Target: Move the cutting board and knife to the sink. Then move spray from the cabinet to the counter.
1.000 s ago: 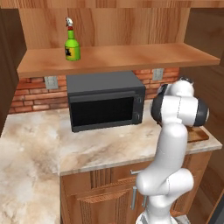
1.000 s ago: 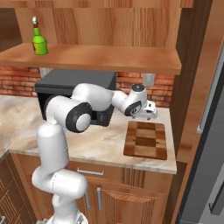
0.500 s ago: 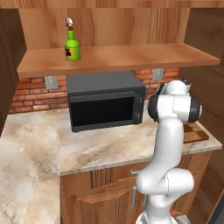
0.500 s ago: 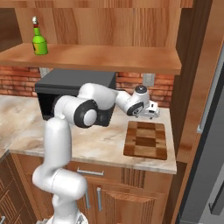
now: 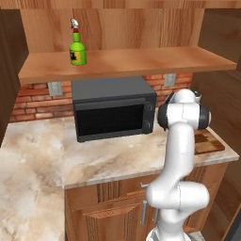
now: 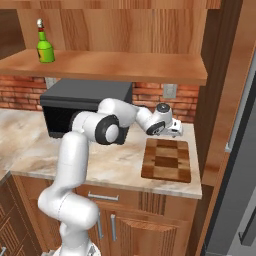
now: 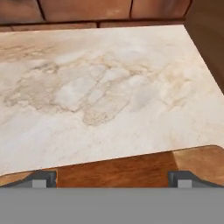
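So starting over on the left, the spray (image 6: 45, 46) is sitting upright on the cabinet (image 6: 165, 75) shelf board, way off toward its left end, green bottle with the little white and red nozzle on top. Right below that shelf is a dark microwave (image 5: 113, 113) parked on the counter (image 5: 42, 155) against a red brick backsplash (image 5: 28, 101). The marbled stone runs out in front of it and keeps going to the right. Moving along, the arm reaches across in front of the microwave from the base, and the gripper (image 6: 176, 131) ends up just above the far edge of the cutting board (image 6: 167, 160), close to the brick wall. The board lies flat on the counter at the right end, near the tall wooden side panel, patchwork blocks and all. From the hand view you can see the gripper fingertips (image 7: 41, 179) spread about as wide as they go, with nothing between them, just the near strip of the board's wood and then bare stone beyond it. Can't pick out the knife anywhere in these shots, so I can't tell where it is.
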### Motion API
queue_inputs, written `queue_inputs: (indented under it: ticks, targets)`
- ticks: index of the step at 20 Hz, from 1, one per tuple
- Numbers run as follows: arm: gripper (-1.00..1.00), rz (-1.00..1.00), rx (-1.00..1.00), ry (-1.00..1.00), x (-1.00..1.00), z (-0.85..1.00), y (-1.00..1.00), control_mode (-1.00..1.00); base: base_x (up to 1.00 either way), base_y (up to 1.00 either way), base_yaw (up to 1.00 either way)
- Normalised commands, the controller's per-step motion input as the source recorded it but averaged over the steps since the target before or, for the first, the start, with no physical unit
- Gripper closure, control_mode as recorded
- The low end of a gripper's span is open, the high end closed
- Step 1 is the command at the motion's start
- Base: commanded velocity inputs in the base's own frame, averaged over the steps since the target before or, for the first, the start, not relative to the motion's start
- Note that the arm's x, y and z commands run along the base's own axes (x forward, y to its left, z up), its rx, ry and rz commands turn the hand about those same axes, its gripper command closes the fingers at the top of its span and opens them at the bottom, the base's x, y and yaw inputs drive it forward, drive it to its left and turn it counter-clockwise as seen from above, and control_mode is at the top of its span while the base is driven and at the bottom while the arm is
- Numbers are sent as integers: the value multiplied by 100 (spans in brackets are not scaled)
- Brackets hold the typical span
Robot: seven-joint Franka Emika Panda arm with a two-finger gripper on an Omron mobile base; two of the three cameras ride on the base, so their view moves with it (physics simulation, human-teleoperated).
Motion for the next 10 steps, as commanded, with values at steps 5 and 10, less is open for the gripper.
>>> queue_inputs:
  ticks: [5, 10]
  targets:
    - [-100, 0, -1, 0, 36, -32, 0, -100, 0, 0, 0]
    - [-100, 0, -4, 2, 25, -12, 0, -100, 0, 0, 0]
